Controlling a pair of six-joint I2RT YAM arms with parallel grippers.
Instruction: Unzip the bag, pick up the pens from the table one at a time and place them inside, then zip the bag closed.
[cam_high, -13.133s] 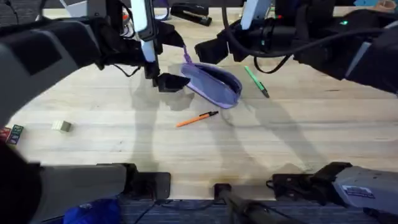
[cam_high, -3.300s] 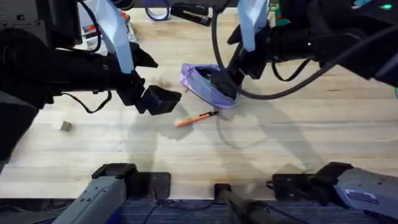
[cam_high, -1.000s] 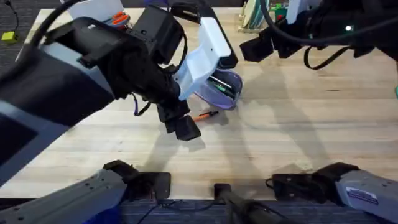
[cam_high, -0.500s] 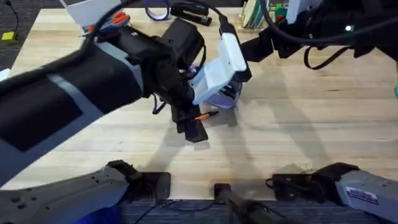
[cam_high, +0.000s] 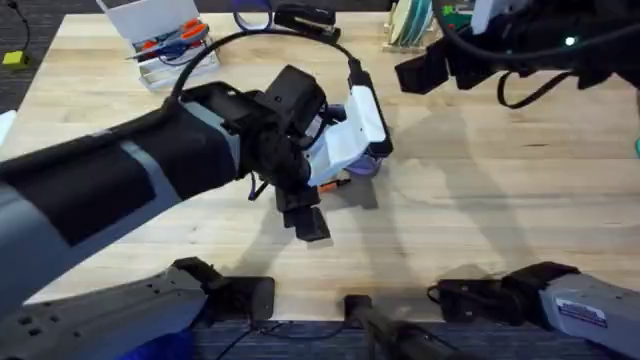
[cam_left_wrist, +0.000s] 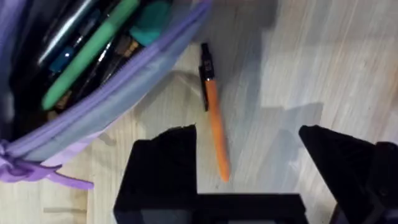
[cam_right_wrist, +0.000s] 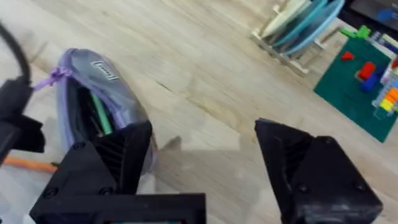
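The lavender bag (cam_left_wrist: 118, 93) lies unzipped on the table (cam_high: 480, 200), and the green pen (cam_left_wrist: 87, 59) is inside it among other items. In the overhead view my left arm covers most of the bag (cam_high: 366, 165). The orange pen (cam_left_wrist: 215, 134) rests on the wood right beside the bag. My left gripper (cam_left_wrist: 249, 171) hangs open just above it, one finger on each side. The same left gripper (cam_high: 303, 213) sits low at the table's middle, by the orange pen (cam_high: 331, 186). My right gripper (cam_high: 415, 72) is open and raised at the back right, away from the bag (cam_right_wrist: 106, 93).
A white tray (cam_high: 165, 45) with orange-handled scissors stands at the back left, next to a black stapler (cam_high: 305, 17). A rack of plates (cam_right_wrist: 305, 28) and a green baseplate (cam_right_wrist: 364, 84) with bricks sit at the back right.
My left gripper has moved a little right and down over the orange pen. My right arm, at the bag seconds ago, has moved away to the back right; the green pen has gone from table to bag.
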